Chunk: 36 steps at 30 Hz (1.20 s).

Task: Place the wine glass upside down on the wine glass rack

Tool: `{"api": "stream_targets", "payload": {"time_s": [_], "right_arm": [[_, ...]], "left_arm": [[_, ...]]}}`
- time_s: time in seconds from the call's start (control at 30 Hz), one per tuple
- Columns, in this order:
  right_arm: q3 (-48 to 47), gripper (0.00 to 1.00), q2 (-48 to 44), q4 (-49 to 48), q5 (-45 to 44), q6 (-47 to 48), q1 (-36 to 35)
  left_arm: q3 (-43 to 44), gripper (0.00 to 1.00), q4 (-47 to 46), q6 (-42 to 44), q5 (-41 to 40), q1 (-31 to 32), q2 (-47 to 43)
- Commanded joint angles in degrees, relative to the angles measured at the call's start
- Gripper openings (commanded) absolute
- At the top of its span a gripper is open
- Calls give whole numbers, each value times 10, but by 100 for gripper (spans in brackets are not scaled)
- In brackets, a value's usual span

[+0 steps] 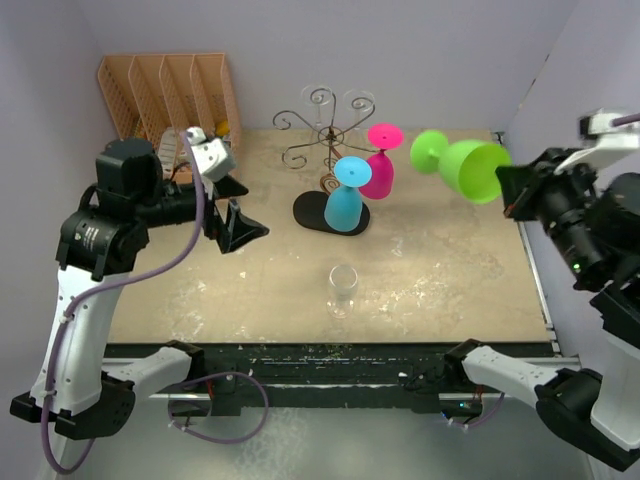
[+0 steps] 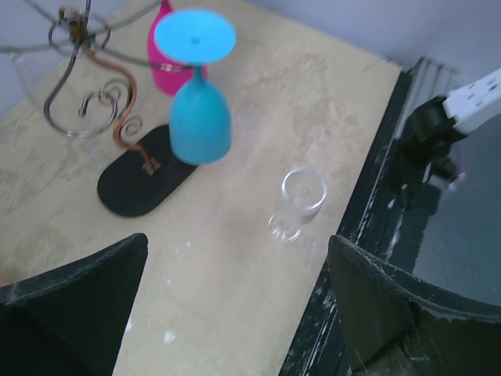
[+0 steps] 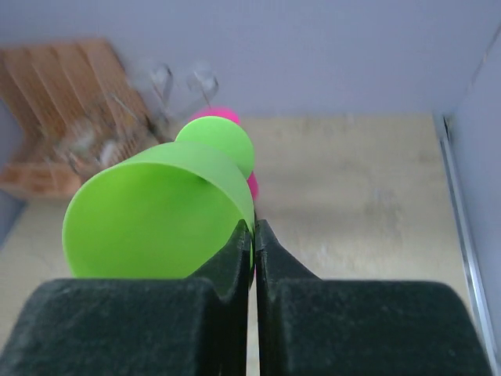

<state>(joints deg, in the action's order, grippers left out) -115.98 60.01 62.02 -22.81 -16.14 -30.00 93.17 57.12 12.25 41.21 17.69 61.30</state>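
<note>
Nearest on the beige marbled table [image 1: 450,280], a small clear stemmed glass [image 1: 343,288] stands upright on its own, near the middle of the near edge.

To its left, the left gripper [image 1: 235,215] hangs above the table with its black fingers spread wide and nothing between them.

Farther back, the wine glass rack [image 1: 312,212], a thin dark wire stand with curled scroll arms on a flat black oval base, sits at the table's centre. A turquoise plastic wine glass [image 1: 346,200] is upside down, bowl over the right end of that base. A magenta plastic wine glass [image 1: 380,165], also inverted, is just behind it to the right. I cannot tell whether either one hangs from an arm or rests on its rim.

At the right, level with the rack, the right gripper [image 1: 510,190] is pinched onto the rim of a lime-green plastic wine glass [image 1: 470,165]. The glass lies sideways in the air, foot pointing left toward the rack, well apart from it.

In the far left corner stands a peach slotted plastic organizer [image 1: 170,90].
</note>
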Motion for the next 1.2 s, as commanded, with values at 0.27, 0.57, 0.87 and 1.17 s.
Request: {"api": "stream_targets", "payload": {"time_s": [0.27, 0.57, 0.87, 1.17], "right_arm": [[50, 0, 83, -499, 132, 104, -1], [252, 0, 90, -909, 215, 30, -2], [460, 0, 62, -1256, 196, 30, -33], [444, 0, 140, -1316, 138, 126, -126]], "left_arm": [[126, 100, -259, -431, 49, -5, 82], [85, 100, -445, -663, 67, -26, 118], [28, 100, -703, -951, 26, -75, 172], [37, 100, -743, -941, 6, -79, 186]]}}
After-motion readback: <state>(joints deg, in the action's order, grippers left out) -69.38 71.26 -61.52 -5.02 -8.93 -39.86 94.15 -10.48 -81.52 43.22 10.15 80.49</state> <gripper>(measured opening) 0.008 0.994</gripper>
